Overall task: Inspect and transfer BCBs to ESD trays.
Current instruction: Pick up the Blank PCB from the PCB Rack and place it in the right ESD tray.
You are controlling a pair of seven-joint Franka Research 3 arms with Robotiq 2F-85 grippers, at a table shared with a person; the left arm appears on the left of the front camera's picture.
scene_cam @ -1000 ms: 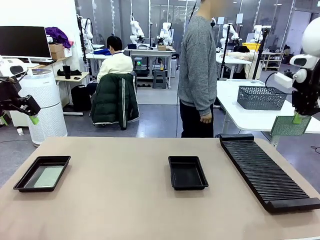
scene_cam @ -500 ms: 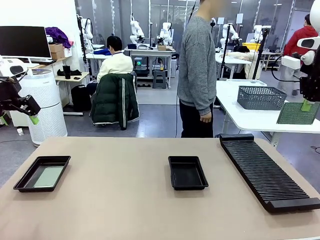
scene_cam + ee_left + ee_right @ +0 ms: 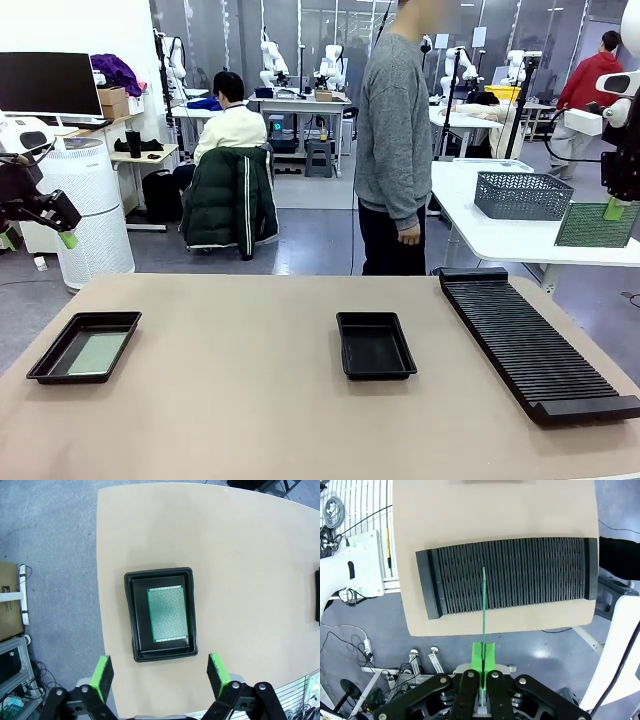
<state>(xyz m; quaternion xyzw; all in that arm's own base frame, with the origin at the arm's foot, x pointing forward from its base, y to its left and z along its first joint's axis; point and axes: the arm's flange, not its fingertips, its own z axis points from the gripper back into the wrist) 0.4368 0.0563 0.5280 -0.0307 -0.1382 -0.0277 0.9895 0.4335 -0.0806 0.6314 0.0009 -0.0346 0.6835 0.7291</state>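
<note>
A: The right gripper (image 3: pixel 612 208) is pinching a BCB (image 3: pixel 596 225) by its top edge, holding it high off the table's right side, above the slotted rack (image 3: pixel 535 340). I'd say it is being shown for inspection.

B: And the left gripper (image 3: pixel 159 671) is hanging spread wide above the left ESD tray (image 3: pixel 131 615), where another board (image 3: pixel 167 614) is lying flat.

A: Next, I'd guess, it is heading for the bare middle tray (image 3: pixel 375 345), which calls for tipping the board flat.

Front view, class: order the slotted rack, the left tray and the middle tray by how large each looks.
1. Slotted rack, clearly largest.
2. Left tray.
3. Middle tray, smallest.
</note>
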